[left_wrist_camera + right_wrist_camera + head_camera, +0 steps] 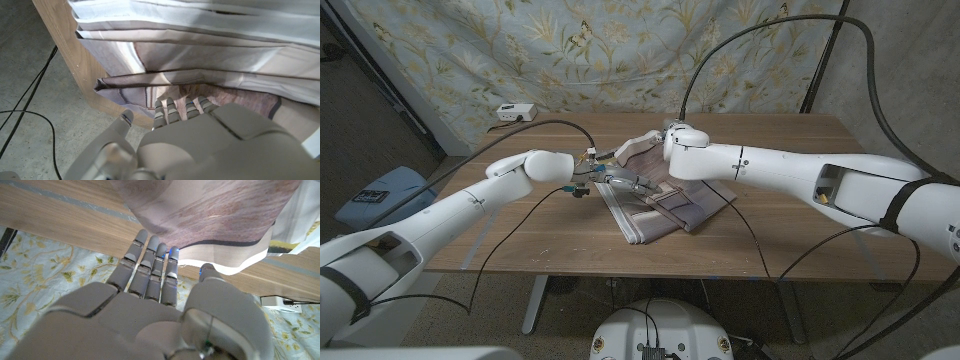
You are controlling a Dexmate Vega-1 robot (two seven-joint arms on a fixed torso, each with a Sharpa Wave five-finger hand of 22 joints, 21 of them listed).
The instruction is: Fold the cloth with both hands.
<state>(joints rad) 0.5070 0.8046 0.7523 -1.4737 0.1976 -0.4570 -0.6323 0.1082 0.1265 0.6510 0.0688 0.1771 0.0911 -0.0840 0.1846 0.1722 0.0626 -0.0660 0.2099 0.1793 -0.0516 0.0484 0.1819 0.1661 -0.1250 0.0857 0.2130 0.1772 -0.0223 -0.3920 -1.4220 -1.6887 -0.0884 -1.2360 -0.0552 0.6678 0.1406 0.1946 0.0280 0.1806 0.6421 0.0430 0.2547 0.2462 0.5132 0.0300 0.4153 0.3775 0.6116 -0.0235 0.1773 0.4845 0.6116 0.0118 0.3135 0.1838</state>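
The striped beige-and-brown woven cloth (660,195) lies at the wooden counter's (520,240) centre already doubled into soft layered pleats, folding apparently unfinished: the left hand (610,181) sits open by its 9 o'clock edge, and the right hand (672,140) pinches its lifted 12 o'clock corner.

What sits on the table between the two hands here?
In the head view, the cloth lies between left hand and right hand, both at its edges.

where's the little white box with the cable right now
In the head view, the white box sits at the table's far left corner, by the floral backdrop, well away from the cloth.
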